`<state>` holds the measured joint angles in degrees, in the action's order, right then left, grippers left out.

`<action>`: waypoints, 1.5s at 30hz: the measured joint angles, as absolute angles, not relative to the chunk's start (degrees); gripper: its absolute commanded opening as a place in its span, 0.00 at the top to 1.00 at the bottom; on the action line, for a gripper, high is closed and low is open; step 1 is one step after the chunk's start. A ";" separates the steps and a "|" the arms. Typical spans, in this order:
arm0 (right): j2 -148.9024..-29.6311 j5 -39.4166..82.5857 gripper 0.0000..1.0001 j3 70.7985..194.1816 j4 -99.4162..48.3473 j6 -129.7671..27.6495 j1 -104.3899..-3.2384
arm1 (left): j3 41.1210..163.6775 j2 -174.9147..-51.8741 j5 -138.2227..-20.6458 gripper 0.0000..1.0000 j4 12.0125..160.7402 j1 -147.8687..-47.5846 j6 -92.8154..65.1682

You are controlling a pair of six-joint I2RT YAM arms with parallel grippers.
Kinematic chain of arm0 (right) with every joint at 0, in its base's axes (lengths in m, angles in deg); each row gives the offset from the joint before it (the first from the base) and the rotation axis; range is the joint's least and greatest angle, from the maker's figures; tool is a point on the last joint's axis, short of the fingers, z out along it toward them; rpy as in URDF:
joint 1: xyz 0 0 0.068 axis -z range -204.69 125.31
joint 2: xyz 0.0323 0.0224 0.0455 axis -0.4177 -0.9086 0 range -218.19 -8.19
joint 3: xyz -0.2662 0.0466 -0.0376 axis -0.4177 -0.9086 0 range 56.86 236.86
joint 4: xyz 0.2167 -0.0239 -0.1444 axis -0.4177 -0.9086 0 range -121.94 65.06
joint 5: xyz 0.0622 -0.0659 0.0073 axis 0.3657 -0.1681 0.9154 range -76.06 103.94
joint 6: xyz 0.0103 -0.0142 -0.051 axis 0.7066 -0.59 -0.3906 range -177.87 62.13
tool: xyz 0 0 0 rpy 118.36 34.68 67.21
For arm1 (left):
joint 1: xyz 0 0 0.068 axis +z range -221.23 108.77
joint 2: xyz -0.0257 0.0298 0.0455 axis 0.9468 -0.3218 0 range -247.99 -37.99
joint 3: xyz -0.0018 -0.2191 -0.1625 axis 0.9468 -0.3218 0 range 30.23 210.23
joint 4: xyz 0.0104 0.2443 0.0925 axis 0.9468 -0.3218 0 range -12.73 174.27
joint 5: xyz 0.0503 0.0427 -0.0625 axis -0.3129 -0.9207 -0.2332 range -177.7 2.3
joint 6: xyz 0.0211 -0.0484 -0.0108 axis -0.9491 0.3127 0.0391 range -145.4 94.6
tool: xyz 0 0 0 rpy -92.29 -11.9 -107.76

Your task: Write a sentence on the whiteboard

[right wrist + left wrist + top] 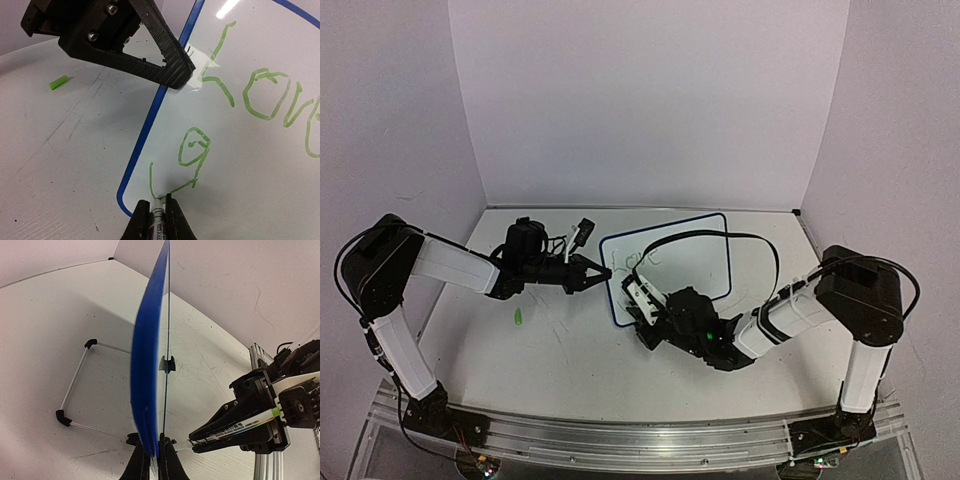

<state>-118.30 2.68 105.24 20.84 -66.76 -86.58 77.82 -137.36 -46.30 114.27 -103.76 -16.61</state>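
Marker [158, 226] in right pincer [157, 202], tip against whiteboard [250, 165], near lower-left corner

A small green cap [519, 317] lies on its side on the white table [570, 365], left of the left fingers [588, 272] and nearer the front edge, touching nothing. Thin dark scratches and specks mark the tabletop left of the right fingers [142, 222]. An aluminium rail [650, 435] runs along the front edge, in front of both pairs of fingers. Plain white walls [650, 100] rise beyond them.
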 measured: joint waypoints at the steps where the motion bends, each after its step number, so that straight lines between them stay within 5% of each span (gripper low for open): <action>1: -118.33 2.78 1.00 105.24 20.78 -66.76 -86.68 | 77.82 -137.36 -46.29 1.00 114.27 -103.76 -16.61; 16: -106.58 0.66 1.00 103.69 23.71 -67.68 -86.78 | 77.82 -137.28 -46.31 1.00 114.23 -103.76 -16.65; 45: -106.53 2.10 1.00 103.71 19.99 -71.69 -81.88 | 78.24 -136.18 -50.41 1.00 113.19 -106.56 -20.06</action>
